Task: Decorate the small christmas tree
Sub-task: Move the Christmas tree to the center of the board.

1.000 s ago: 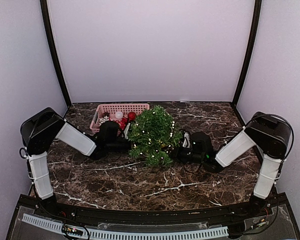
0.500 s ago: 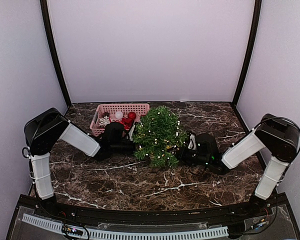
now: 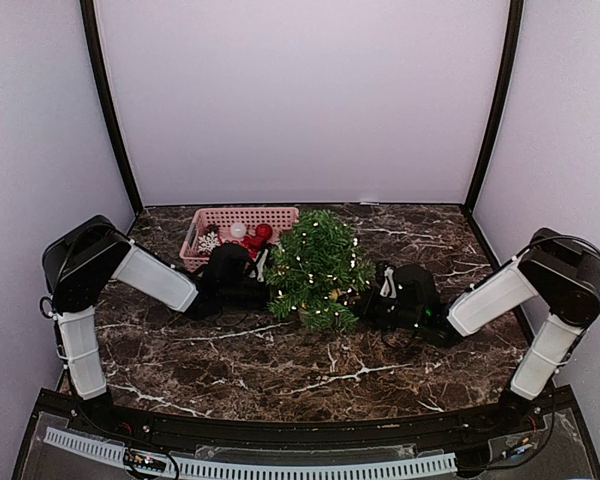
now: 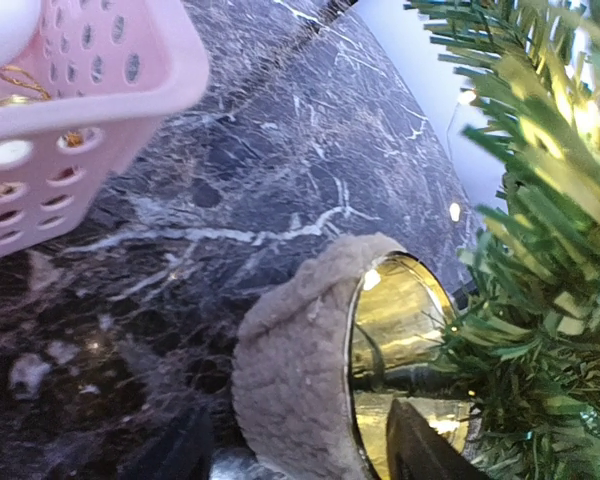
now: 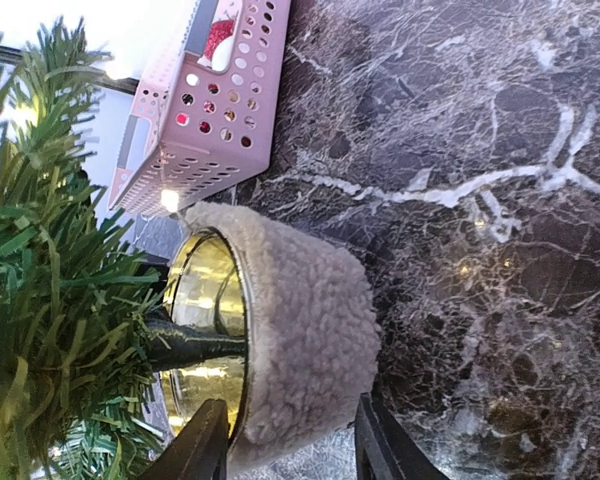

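The small christmas tree (image 3: 318, 268), strung with tiny lit bulbs, stands upright mid-way across the dark marble table (image 3: 230, 360), just right of the pink basket (image 3: 242, 214) holding red and white baubles. The left gripper (image 4: 300, 455) straddles the wall of the tree's fleece-wrapped pot (image 4: 300, 350), jaws apart, one finger (image 4: 420, 450) over the gold inside and some slack on the outer side. From the opposite side the right gripper (image 5: 290, 445) brackets the same pot wall, fingers close against the fleece, and I cannot tell whether it pinches.
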### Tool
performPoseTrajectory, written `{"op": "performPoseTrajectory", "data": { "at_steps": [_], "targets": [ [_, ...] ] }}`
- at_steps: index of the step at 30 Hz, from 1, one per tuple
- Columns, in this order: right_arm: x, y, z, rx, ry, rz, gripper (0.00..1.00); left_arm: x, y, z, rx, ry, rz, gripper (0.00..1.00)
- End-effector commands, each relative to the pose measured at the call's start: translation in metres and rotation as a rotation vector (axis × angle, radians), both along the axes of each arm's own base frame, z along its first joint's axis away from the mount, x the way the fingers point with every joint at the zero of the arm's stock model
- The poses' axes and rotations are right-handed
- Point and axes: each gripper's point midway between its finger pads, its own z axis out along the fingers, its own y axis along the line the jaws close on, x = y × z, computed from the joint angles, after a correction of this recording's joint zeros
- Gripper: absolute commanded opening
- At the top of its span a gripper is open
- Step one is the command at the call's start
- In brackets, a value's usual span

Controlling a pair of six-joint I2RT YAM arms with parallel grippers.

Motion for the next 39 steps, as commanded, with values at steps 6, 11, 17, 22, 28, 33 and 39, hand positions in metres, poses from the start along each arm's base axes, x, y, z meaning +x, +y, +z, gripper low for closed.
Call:
{"op": "performPoseTrajectory", "data": {
  "at_steps": [6, 11, 17, 22, 28, 33, 39],
  "targets": [
    [0.0, -0.028, 0.002, -0.061, -0.017, -0.075, 0.53, 0.001, 0.048, 0.006, 0.085, -0.05, 0.113, 0.72],
    [-0.001, -0.038, 0.003, -0.076, -0.02, -0.095, 0.55, 0.0, 0.059, 0.014, 0.062, -0.068, 0.125, 0.75],
    [0.0, -0.04, 0.008, -0.078, -0.034, -0.093, 0.6, -0.006, 0.053, 0.026, 0.011, -0.089, 0.081, 0.76],
    [-0.001, -0.04, 0.01, -0.08, -0.045, -0.089, 0.63, -0.008, 0.056, 0.043, -0.064, -0.112, 0.087, 0.73],
    [-0.002, -0.042, 0.014, -0.076, -0.052, -0.088, 0.63, -0.007, 0.079, 0.057, -0.091, -0.127, 0.157, 0.62],
    [0.001, -0.049, 0.024, -0.091, -0.087, -0.124, 0.63, -0.011, 0.106, 0.055, -0.039, -0.134, 0.223, 0.62],
    [0.002, -0.062, 0.032, -0.132, -0.12, -0.159, 0.64, -0.011, 0.159, 0.059, 0.067, -0.14, 0.35, 0.65]
  ]
}}
